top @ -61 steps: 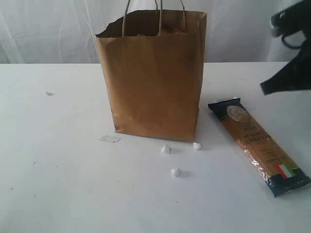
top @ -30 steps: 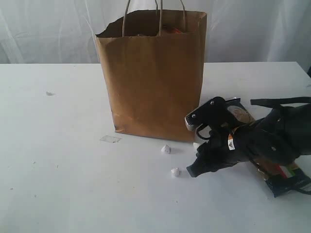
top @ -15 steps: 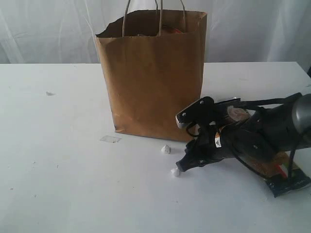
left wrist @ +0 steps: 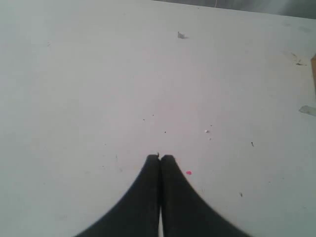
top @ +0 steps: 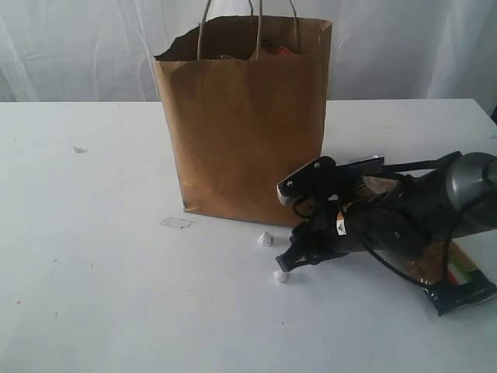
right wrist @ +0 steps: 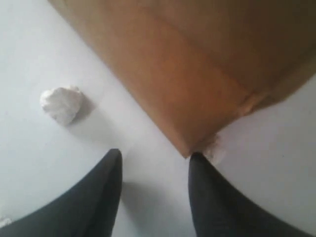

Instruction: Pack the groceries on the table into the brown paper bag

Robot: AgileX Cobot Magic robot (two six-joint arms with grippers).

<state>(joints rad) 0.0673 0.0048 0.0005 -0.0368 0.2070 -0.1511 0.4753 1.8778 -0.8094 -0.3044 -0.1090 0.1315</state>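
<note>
The brown paper bag (top: 241,124) stands upright in the middle of the table (top: 93,272), with something orange showing at its rim. A long spaghetti packet (top: 462,284) lies on the right of the table, mostly hidden under my right arm. My right gripper (top: 295,247) sits low at the bag's front right bottom corner. In the right wrist view this gripper (right wrist: 154,159) is open with only bare table between its fingers, and one fingertip is next to the bag's corner (right wrist: 197,64). My left gripper (left wrist: 159,157) is shut over bare table, holding nothing.
Small white crumbs lie in front of the bag (top: 265,238) (top: 280,276). One crumb (right wrist: 61,103) shows beside my right gripper, another (right wrist: 216,150) at the bag's corner. A scrap of clear tape (top: 176,223) lies at the bag's left foot.
My right arm came down from the upper right, over the spaghetti packet. Its gripper then slid left to the bag's bottom corner. Its jaws opened partway.
</note>
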